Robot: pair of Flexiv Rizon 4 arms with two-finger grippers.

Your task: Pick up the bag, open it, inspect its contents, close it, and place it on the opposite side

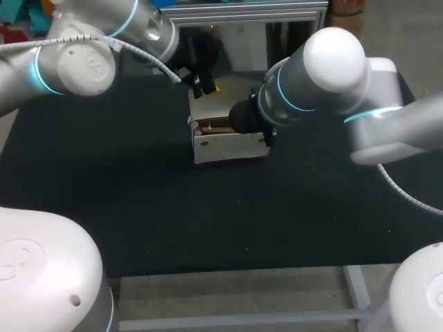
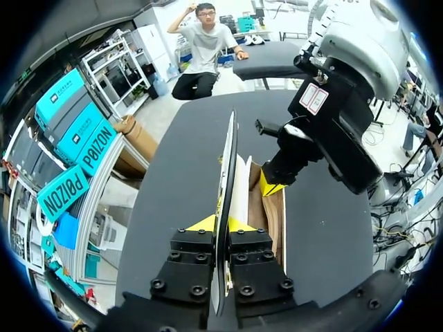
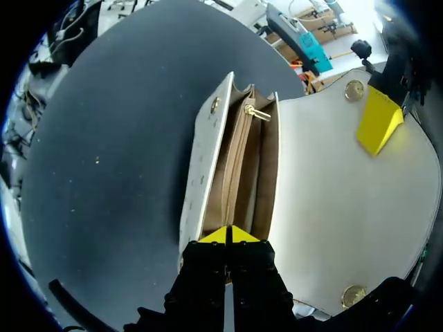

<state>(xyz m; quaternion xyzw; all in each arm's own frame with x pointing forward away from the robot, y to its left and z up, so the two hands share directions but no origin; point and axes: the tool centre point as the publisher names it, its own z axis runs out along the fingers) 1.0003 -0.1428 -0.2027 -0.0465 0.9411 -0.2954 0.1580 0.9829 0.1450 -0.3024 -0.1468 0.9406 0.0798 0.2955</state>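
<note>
The bag is small and boxy. It is creamy white and smooth like leather, and it stands on the dark, flat table. Its lid flap is thrown open. The flap is wide with rounded corners, and it has a round gold stud near each corner. Inside, the bag is light brown. Thin walls split it into narrow pockets. A little gold zip pull sits at the far end of the middle pocket.

From above, the right arm covers one end of the bag and hides that arm's fingertips. The bottoms of the pockets are too dark to see.

The left gripper is squeezed tight on the thin edge of the flap, one finger on each side. It holds the flap open at the back of the bag. The right gripper is just above the bag's open mouth, at the end nearest to it. Its two yellow tips are pressed close together. I cannot tell if they pinch any bit of the bag.
</note>
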